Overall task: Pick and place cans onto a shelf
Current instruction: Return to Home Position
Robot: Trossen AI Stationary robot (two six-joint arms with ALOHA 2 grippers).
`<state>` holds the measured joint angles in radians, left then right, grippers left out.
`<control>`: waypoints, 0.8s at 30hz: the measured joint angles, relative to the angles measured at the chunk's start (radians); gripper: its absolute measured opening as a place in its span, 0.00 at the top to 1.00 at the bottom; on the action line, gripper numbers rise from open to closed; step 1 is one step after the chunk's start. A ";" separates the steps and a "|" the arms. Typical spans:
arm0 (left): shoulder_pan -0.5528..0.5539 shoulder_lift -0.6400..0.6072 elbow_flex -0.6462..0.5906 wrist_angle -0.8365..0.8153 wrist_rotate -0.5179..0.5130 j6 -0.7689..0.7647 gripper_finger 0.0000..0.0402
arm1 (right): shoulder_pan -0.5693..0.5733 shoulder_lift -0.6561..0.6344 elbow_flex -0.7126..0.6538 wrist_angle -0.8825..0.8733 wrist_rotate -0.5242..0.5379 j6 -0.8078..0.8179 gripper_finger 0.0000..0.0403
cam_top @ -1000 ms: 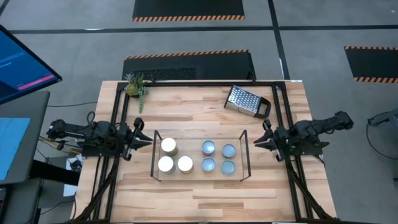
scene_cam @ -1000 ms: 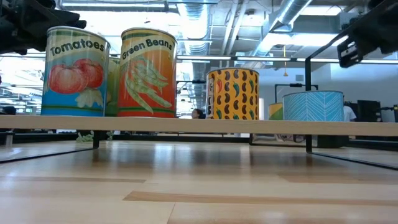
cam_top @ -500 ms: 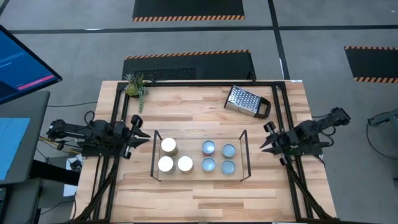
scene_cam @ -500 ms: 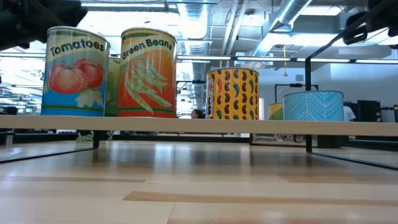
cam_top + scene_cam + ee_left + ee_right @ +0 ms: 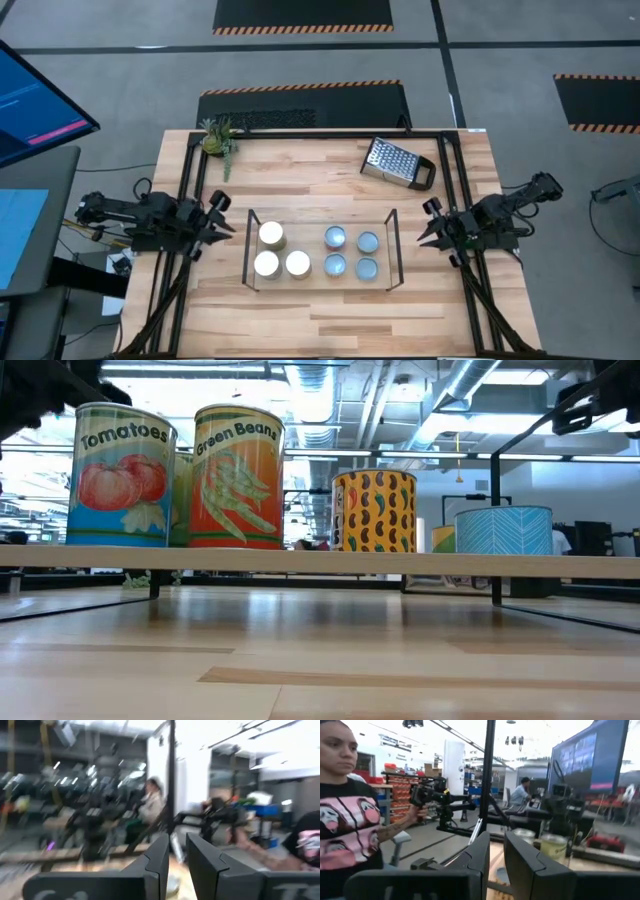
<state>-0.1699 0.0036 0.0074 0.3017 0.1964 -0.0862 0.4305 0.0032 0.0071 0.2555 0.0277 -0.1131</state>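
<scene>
The shelf [image 5: 248, 262], a black wire frame on a light wooden base [image 5: 320, 561], stands mid-table. Seven cans stand upright on it. Three have white tops [image 5: 271, 235] on the left and several have silvery-blue tops [image 5: 335, 238] on the right. The low view shows their labels: Tomatoes [image 5: 120, 475], Green Beans [image 5: 238, 477], a yellow pepper print [image 5: 374, 510] and a blue pattern [image 5: 503, 530]. My left gripper [image 5: 222, 226] hovers left of the shelf, part open and empty [image 5: 177, 836]. My right gripper [image 5: 425, 229] hovers right of the shelf, part open and empty [image 5: 496, 834].
A metal grater [image 5: 397, 163] lies at the far right of the table and a small plant [image 5: 218, 138] at the far left corner. The black table frame [image 5: 440, 133] runs round the edges. A person [image 5: 350, 820] stands beyond the table's left side.
My left gripper has drawn back a little toward the table's left edge, away from the shelf. My right gripper has drawn back slightly toward the right edge and risen. The cans and the shelf have stayed put.
</scene>
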 joint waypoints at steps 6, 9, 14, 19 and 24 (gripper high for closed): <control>0.000 0.000 0.000 -0.074 -0.090 -0.013 0.86 | 0.000 0.000 0.000 -0.015 -0.001 0.117 0.80; 0.000 0.000 0.001 -0.066 -0.090 -0.008 0.86 | 0.000 0.000 -0.001 -0.015 -0.001 0.120 0.80; 0.000 0.002 0.010 -0.117 -0.091 -0.040 0.86 | 0.000 0.000 -0.001 -0.016 -0.001 0.120 0.80; 0.000 0.001 0.014 -0.135 -0.091 -0.050 0.86 | 0.000 0.000 -0.001 -0.016 -0.001 0.121 0.80; 0.000 0.001 0.015 -0.183 -0.092 -0.050 0.86 | 0.000 0.000 -0.001 -0.016 -0.001 0.121 0.80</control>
<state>-0.1696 0.0044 0.0227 0.1188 0.1047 -0.1359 0.4305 0.0036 0.0059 0.2398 0.0266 0.0078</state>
